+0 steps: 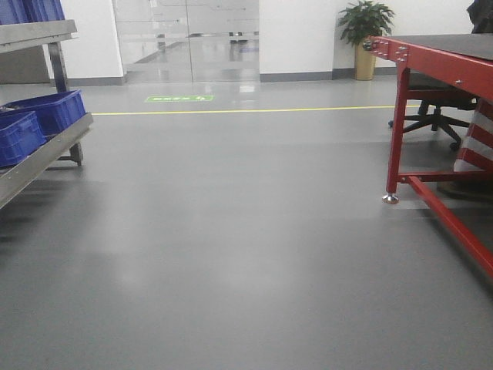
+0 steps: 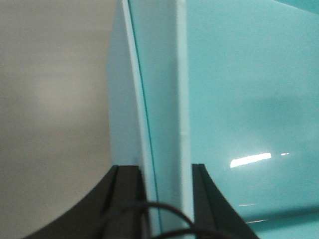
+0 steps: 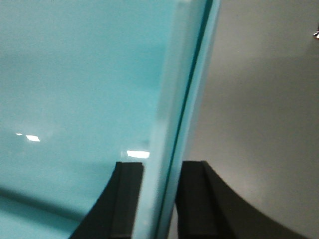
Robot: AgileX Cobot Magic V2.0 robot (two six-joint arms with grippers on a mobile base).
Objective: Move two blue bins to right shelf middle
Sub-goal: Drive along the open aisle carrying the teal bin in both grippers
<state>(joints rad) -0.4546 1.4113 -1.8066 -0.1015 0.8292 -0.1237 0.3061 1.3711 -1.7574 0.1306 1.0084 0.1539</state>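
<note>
Front view: a blue bin (image 1: 52, 109) and a nearer blue bin (image 1: 17, 136) sit side by side on a metal shelf (image 1: 42, 156) at the left. A red table (image 1: 431, 54) stands across the floor.

Left wrist view: the left gripper (image 2: 163, 172) is clamped across a turquoise bin wall (image 2: 159, 99).

Right wrist view: the right gripper (image 3: 160, 168) pinches a turquoise wall (image 3: 174, 99) likewise, possibly the same bin, though the view is too close to tell.

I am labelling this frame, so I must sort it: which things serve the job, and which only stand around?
For the job: the pale blue bin, clamped by the left gripper and the right gripper; perhaps the blue bins on the left rack.
Standing around: red table, potted plant, office chair.
</note>
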